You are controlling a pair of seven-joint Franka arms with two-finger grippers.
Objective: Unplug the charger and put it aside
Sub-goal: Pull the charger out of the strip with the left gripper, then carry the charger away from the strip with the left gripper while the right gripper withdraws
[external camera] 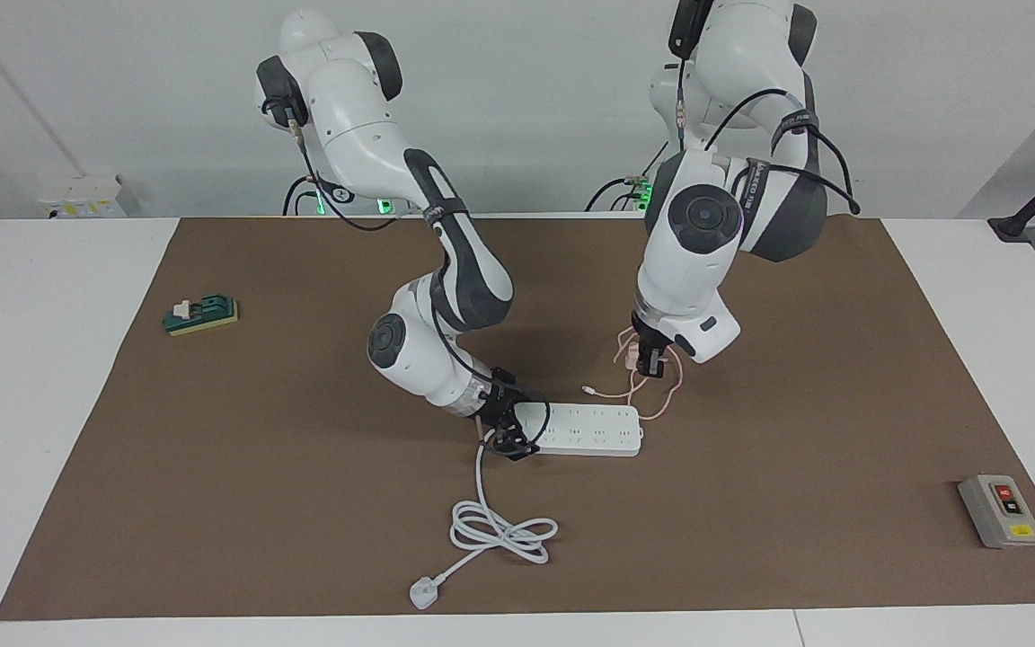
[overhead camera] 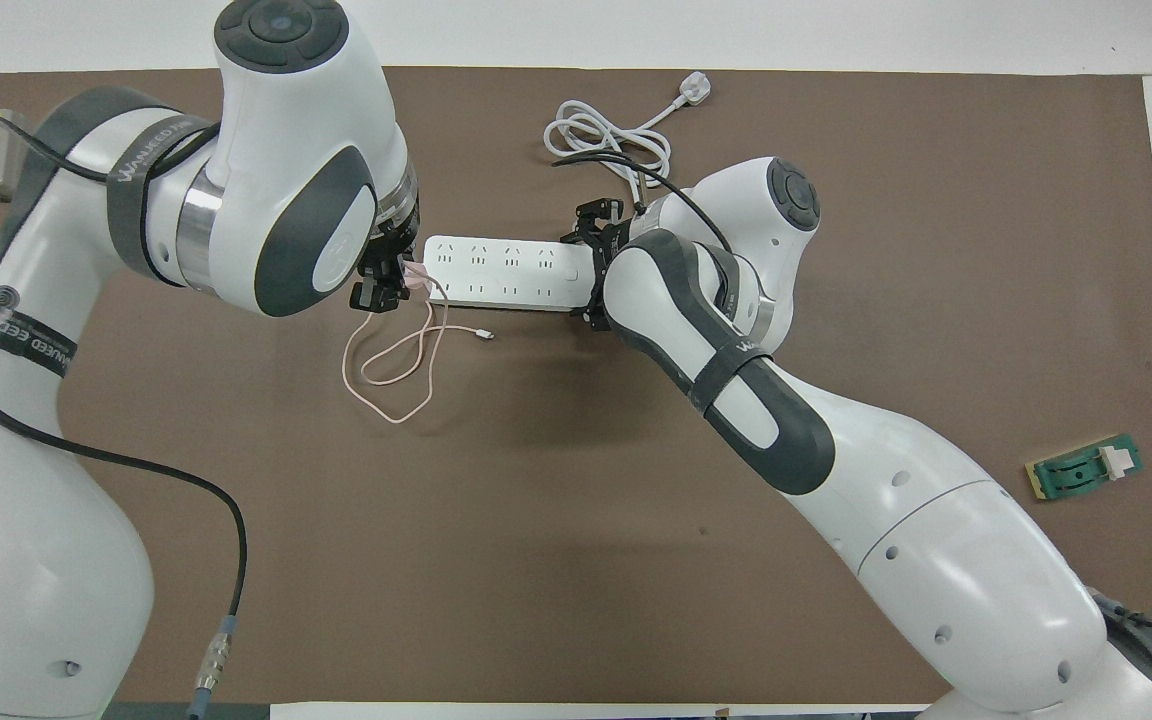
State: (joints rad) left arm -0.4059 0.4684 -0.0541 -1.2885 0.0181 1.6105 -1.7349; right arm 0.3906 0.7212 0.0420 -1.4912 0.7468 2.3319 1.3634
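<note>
A: Facing view first: where is the charger [external camera: 632,356]?

B: In the air, clear of the power strip [external camera: 591,429], clamped in the left gripper [external camera: 647,358]. The small pink cube sits between that gripper's fingers, which are closed tight on it. It hangs over the brown mat [external camera: 212,503] above the strip's end toward the left arm.

A: And its cable?

B: The thin pink cable [external camera: 667,392] drops from the cube and loops down onto the mat beside the strip. From overhead the loops [overhead camera: 391,375] lie on the side of the strip nearer the robots, and the small white connector [overhead camera: 482,335] rests on the mat just beside the strip's long edge.

A: The strip itself?

B: Flat on the mat near the middle of the table. The right gripper [external camera: 507,431] is down at its end toward the right arm, where the thick white cord [external camera: 492,526] leaves it. Those fingers are wide open, astride the strip's end, as the view from above shows too.

A: Where does the cord go?

B: Away from the robots, into a coil, ending in a white plug [external camera: 423,594] lying loose near the mat's edge.

A: Anything else on the table?

B: A grey switch box [external camera: 1000,510] with a red switch and a yellow label at the left arm's end, and a small green block [external camera: 201,314] at the right arm's end, both well apart from the strip.
</note>
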